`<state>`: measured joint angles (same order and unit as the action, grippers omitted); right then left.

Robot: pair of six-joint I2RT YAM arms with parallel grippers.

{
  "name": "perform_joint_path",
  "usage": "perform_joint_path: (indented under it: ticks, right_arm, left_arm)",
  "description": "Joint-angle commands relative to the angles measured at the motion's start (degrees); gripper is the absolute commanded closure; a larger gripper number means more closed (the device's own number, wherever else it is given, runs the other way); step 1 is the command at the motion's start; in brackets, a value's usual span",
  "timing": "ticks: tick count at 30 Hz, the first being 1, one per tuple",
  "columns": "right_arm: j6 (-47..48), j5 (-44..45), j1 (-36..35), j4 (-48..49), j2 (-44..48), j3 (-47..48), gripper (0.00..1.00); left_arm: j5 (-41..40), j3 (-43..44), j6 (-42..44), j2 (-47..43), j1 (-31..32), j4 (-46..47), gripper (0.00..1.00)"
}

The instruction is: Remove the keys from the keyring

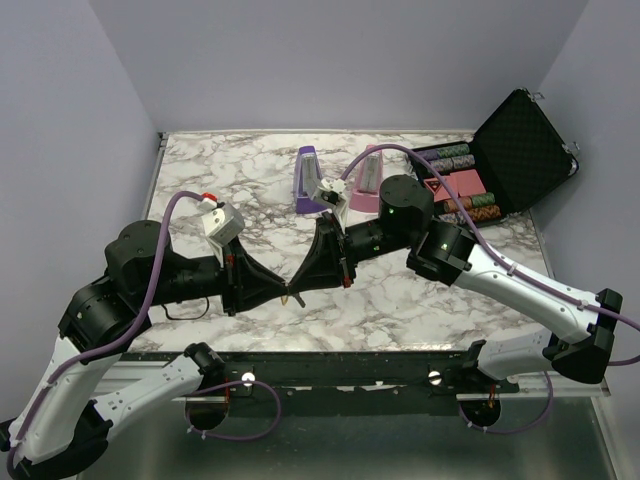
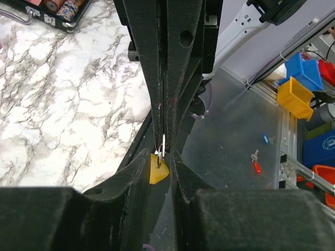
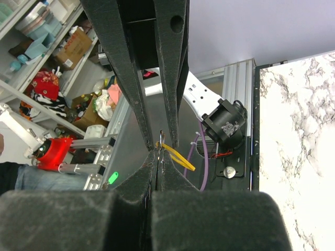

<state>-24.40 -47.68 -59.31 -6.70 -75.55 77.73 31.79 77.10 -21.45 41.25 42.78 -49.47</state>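
We are logging both arms meeting tip to tip on the near side of the purple metronome [image 1: 307, 180], toward the arm bases and above the tabletop [image 1: 420, 290], not resting on it. The left pincer [image 1: 281, 294] is reaching in from the near left of the metronome and the right pincer [image 3: 157, 157] from its near right. The keys [image 2: 158, 170] are sitting exactly where the two tips meet, so neither arm is nearer. The left pincer's jaws are standing part closed with the yellow part between them, not filling the gap. Both pads seem to be still closing on it, so we are not yet judging that a grip. The right pincer is showing fully closed, with the thin loop of the keyring [image 2: 164, 142] poking out at its tips, apparently nipped there. Seen from the right wrist, the yellow piece is slanting away from the loop, across the line of the fingers. We are judging that the coming move is turning on this: ring on the right pincer's side, key on the left's, the two pincers lying nearly along one line.
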Motion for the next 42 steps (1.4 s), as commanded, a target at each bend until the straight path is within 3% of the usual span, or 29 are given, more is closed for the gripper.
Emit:
perform_joint_path:
  ticks: [1, 8, 14, 16, 18, 21, 23, 31, 42]
  right_arm:
    - [0.2, 0.1, -0.7, 0.0, -0.2, 1.6, 0.99]
    - [0.1, 0.2, -1.0, 0.1, -0.2, 1.5, 0.99]
    - [-1.3, 0.8, -1.0, 2.4, 0.3, 0.8, 0.99]
    - [-1.9, 1.4, -1.0, 3.4, 0.8, 0.5, 0.92]
    - [-2.4, 2.1, -1.0, 4.3, 1.2, 0.0, 0.72]
    - [-3.5, 3.0, -1.0, 6.1, 2.2, -1.2, 0.51]
    - [-4.4, 3.9, -1.0, 9.1, 2.9, -2.2, 0.47]
    - [-6.8, 8.6, -1.0, 13.8, 4.6, -4.5, 0.49]
    - [-7.4, 8.7, -1.0, 14.4, 3.0, -4.0, 0.62]
  left_arm:
    - [1.3, -0.5, -0.2, -0.2, 0.2, -0.1, 0.74]
    - [0.4, -0.7, -0.8, -0.2, 0.2, 0.7, 1.0]
    - [-2.7, -1.7, -2.5, -1.4, 0.3, 2.2, 1.0]
    - [-3.7, -1.8, -3.2, -2.0, 0.3, 2.8, 1.0]
    - [-4.3, -1.9, -3.8, -2.4, 0.3, 3.3, 1.0]
    - [-4.9, -2.0, -4.6, -3.0, 0.3, 4.4, 1.0]
    - [-5.2, -2.1, -5.4, -3.4, 0.3, 5.3, 1.0]
    - [-5.9, -3.4, -7.6, -4.2, 0.4, 8.7, 1.0]
    - [-7.2, -3.6, -8.8, -4.3, 0.4, 10.5, 1.0]
